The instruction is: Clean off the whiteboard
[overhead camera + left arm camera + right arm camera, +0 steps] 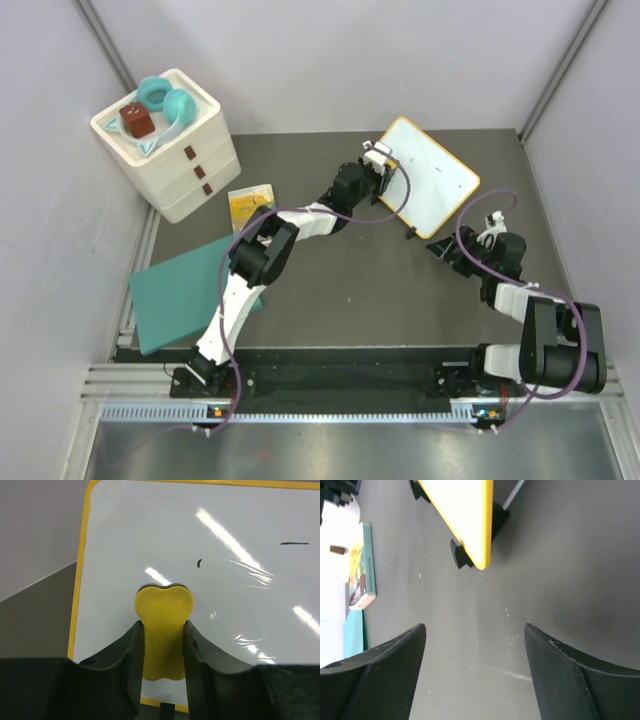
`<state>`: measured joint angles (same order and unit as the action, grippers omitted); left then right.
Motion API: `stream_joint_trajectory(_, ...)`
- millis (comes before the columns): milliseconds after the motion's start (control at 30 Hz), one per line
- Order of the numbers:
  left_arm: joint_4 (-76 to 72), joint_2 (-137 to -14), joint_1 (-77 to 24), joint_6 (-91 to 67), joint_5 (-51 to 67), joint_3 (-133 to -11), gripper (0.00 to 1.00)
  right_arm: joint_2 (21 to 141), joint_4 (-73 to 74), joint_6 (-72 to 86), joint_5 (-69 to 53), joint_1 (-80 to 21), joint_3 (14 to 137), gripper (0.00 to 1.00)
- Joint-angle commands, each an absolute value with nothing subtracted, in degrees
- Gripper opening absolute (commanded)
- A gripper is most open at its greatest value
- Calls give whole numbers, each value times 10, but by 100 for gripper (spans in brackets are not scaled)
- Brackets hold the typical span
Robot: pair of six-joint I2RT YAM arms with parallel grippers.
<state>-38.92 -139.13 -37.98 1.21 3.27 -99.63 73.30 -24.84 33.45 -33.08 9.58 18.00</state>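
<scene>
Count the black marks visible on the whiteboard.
2. On the whiteboard, a small curved tick sits just above the yellow eraser held in the left gripper; a short dash lies farther right, higher up. The eraser may hide more.

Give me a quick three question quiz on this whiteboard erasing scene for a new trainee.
1. True or false: the left gripper is shut on a yellow eraser.
2. The right gripper is: A gripping the eraser; B open and empty; C shut and empty.
3. How many black marks show on the whiteboard in the left wrist view?
Key: 1 true; 2 B; 3 two.
</scene>
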Motion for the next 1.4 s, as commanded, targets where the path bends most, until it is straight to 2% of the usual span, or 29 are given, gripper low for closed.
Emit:
stream_joint_trajectory(0, -407, -1349, -379, 1, 51, -1013, 0, 766, -348, 365, -330, 105, 195, 73)
stream_joint_trajectory(200, -408, -1349, -378, 1, 54, -1018, 0, 827, -403, 395, -327, 108, 214, 50)
stream_joint_trajectory(700, -369, -1387, -382, -62, 72, -1104, 0, 969, -534, 461, -355, 112, 260, 43)
stream_joint_trajectory(967, -376, -1390, -396, -54, 67, -1111, 0, 983, -509, 454, -360, 98, 289, 28)
stream_joint_trajectory(1367, -370, -1401, -403, -61, 68, -1136, 0, 1014, -464, 433, -389, 79, 340, 27)
